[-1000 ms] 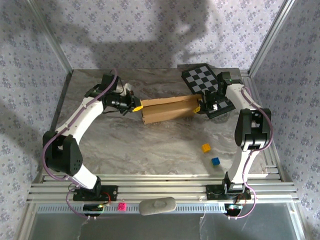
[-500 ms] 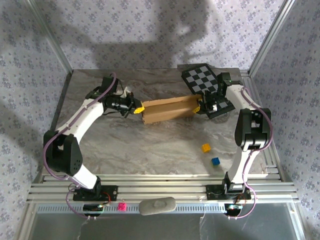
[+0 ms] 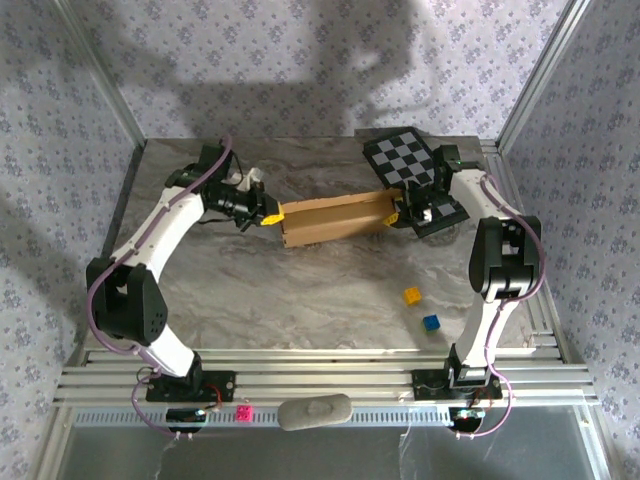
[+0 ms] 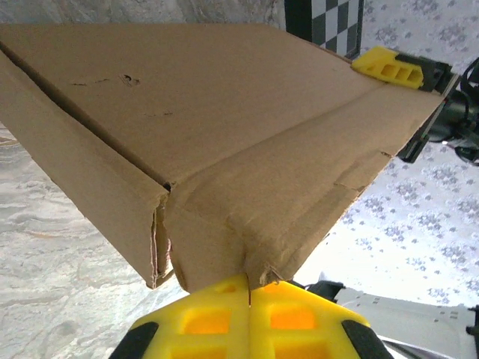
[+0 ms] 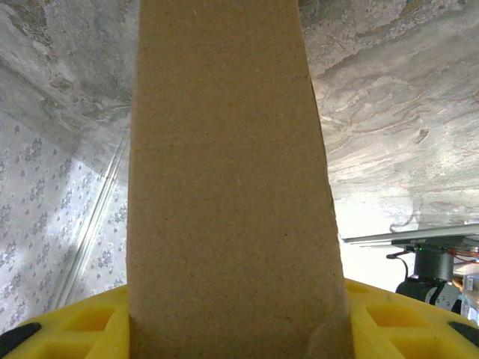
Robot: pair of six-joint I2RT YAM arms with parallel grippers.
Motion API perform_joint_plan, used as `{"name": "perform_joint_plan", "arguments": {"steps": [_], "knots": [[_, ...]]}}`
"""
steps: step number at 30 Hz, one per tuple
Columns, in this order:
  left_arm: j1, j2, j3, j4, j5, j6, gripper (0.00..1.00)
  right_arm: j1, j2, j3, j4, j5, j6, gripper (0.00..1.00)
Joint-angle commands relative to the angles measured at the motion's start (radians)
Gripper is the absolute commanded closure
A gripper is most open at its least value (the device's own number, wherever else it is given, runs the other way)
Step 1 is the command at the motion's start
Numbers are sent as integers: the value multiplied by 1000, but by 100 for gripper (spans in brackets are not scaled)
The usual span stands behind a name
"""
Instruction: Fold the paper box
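Observation:
The paper box point(image 3: 335, 220) is a long, shallow brown cardboard box that is held up in the air over the middle of the table. My left gripper point(image 3: 271, 212) is at its left end. In the left wrist view its yellow fingers point(image 4: 202, 318) are pressed together, and the gripper point(image 4: 249, 283) is shut with its tips against the crumpled end corner of the box point(image 4: 224, 112). My right gripper point(image 3: 394, 215) is at the box's right end. Its yellow fingers point(image 5: 90, 318) stand on either side of the cardboard point(image 5: 224, 149), and the gripper point(image 5: 233, 303) is shut on it.
A black-and-white checkered board point(image 3: 410, 165) lies at the back right, under the right arm. A yellow cube point(image 3: 412, 296) and a blue cube point(image 3: 431, 323) sit on the marble table point(image 3: 300, 300) at front right. Patterned walls close in both sides.
My left gripper nudged right against the box's end, then drew back slightly, staying shut. The box and the right arm have hardly moved.

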Motion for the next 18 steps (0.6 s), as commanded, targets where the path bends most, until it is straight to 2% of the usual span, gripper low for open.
{"name": "perform_joint_plan", "arguments": {"steps": [1,12,18], "knots": [[-1,-3,21,-95,63,86,100,0,28,21,-7,50,18,62],[-3,-12,-31,-73,19,140,100,2,43,47,-14,51,20,62],[-3,-38,-110,37,14,123,100,2,47,51,-14,53,25,62]]}}
